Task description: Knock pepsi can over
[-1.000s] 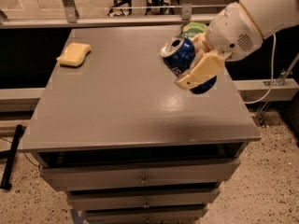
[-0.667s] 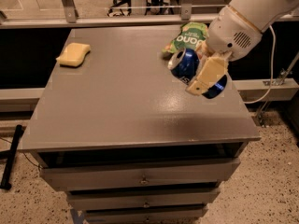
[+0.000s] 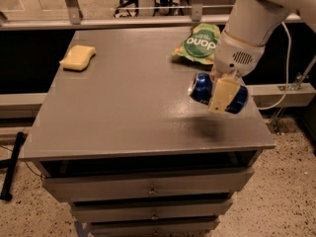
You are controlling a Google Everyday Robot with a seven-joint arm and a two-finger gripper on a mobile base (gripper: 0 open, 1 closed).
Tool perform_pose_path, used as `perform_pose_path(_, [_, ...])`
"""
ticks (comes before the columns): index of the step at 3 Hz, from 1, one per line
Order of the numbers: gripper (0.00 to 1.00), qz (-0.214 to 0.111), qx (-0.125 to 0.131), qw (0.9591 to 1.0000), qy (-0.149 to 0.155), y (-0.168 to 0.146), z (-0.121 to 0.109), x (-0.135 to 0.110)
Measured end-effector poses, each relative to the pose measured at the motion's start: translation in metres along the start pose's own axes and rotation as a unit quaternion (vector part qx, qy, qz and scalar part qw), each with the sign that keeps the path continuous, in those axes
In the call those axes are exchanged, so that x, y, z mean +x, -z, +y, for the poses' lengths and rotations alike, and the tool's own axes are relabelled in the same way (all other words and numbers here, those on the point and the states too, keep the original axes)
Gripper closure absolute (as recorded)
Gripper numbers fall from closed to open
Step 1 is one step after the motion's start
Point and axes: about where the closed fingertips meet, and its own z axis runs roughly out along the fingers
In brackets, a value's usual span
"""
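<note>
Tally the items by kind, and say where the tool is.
Pepsi can: 1, held sideways in the tool above the table's right side
Green snack bag: 1
Yellow sponge: 1
Total: 3

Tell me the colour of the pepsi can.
Dark blue, silver top, camera view; the hand holds the pepsi can sideways over the table's right side.

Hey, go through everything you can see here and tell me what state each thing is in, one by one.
pepsi can: on its side, gripped in the claw, held above the table.
claw: shut on the pepsi can, over the table's front right part.
green snack bag: lying flat at the back right, apart from the claw.
yellow sponge: lying flat at the back left.
drawers: shut.
</note>
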Motion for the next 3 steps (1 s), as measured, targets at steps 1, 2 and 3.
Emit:
perform_pose_path(1, [0.83, 0.044, 0.036, 0.9981, -0.026, -0.008, -0.002, 0.016])
perform_pose_path(2, [0.59, 0.066, 0.069, 0.9943, -0.047, -0.015, 0.001, 0.025])
perform_pose_path(3, [0.36, 0.067, 0.088, 0.9921, -0.059, -0.026, 0.001, 0.028])
